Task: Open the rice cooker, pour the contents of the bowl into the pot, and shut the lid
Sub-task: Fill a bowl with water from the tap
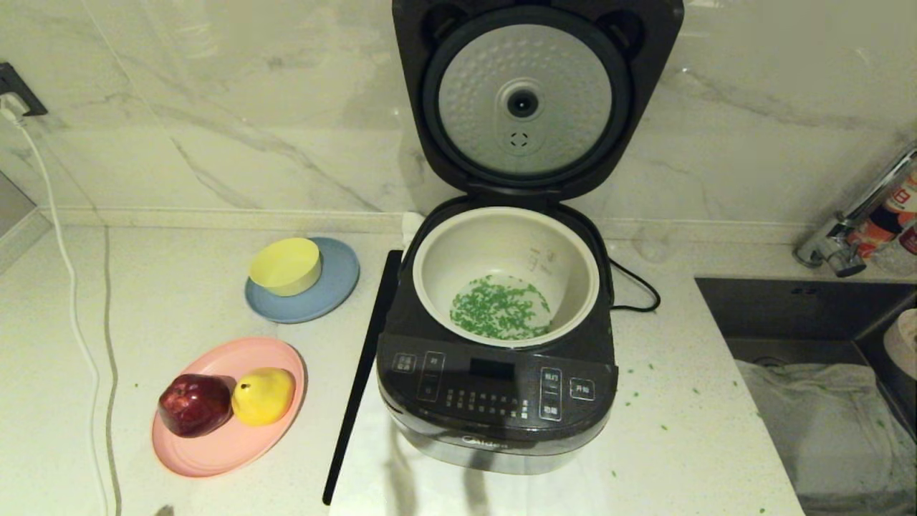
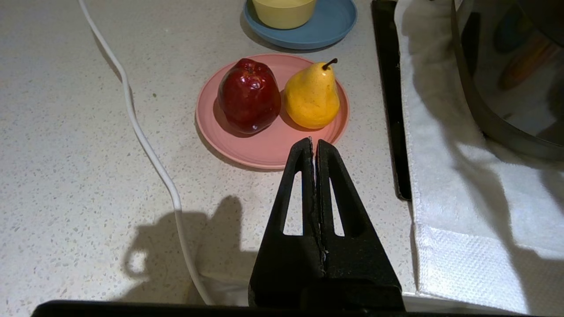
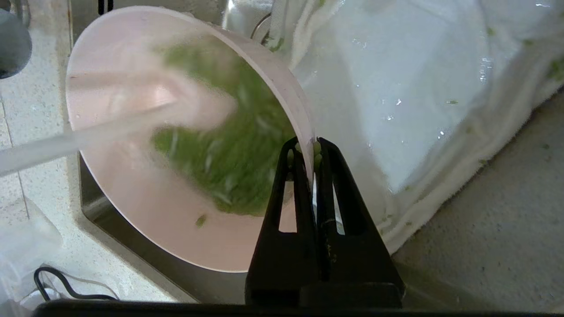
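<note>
The rice cooker (image 1: 494, 401) stands in the middle of the counter with its lid (image 1: 526, 100) swung up, the dimpled silver plate facing me. Green bits (image 1: 499, 309) lie on the bottom of the off-white pot (image 1: 444, 265). My right gripper (image 3: 313, 143) is shut on the rim of the pale pink bowl (image 3: 132, 198), which is tilted over the sink to the right of the cooker. More green bits (image 3: 233, 145) are inside the bowl. In the head view only the bowl's edge (image 1: 904, 342) shows at the far right. My left gripper (image 2: 314, 141) is shut on nothing, high over the counter near the pink plate.
A yellow bowl (image 1: 285, 266) sits on a blue plate (image 1: 337, 287). A pink plate (image 1: 215, 444) holds a red apple (image 1: 193, 405) and a yellow pear (image 1: 263, 395). A black strip (image 1: 362, 373) lies left of the cooker. A white cloth (image 1: 817, 416) lies in the sink; loose green bits dot the counter.
</note>
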You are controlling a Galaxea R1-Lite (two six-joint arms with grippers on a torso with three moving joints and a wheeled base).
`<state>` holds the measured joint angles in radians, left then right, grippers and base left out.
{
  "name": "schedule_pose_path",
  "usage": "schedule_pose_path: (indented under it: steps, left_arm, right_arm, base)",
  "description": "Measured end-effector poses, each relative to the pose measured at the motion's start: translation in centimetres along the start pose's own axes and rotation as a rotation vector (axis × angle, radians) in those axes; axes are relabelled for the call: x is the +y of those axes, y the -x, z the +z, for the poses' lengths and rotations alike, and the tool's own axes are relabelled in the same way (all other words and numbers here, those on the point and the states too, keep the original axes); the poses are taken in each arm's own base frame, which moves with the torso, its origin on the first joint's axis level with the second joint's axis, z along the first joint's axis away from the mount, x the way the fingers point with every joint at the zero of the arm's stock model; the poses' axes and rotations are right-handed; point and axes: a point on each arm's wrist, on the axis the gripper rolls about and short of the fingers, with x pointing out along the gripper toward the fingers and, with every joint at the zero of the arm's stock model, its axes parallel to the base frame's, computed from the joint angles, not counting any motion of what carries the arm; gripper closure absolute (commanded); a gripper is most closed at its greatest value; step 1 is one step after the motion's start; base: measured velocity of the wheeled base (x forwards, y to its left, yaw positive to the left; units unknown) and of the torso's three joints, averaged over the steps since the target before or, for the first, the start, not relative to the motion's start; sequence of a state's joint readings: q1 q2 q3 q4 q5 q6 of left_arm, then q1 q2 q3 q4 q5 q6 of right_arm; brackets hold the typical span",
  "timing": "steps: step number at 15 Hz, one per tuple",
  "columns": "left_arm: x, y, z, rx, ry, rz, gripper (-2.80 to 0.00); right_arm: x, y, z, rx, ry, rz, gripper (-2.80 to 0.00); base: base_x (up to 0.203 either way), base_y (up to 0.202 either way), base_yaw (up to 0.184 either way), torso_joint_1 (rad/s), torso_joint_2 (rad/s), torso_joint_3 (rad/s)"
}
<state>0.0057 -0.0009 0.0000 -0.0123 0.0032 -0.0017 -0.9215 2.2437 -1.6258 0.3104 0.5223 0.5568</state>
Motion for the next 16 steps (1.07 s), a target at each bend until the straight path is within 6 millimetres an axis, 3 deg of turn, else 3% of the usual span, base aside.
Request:
schedule_pose_path:
  steps: [9,16]
  left_arm:
    - [0.0,0.0,0.0,0.000,0.000,0.000,0.00]
    - [0.0,0.0,0.0,-0.001,0.000,0.001,0.00]
  right_arm:
    - [0.7,-0.2,-0.7,0.017,-0.021,-0.002,0.00]
    - [3.0,1.2,-4.6,0.070,0.037,-0.014,0.00]
  base:
    - [0.000,0.000,0.000,0.000,0.00,0.000]
    - [0.000,0.000,0.000,0.000,0.00,0.000]
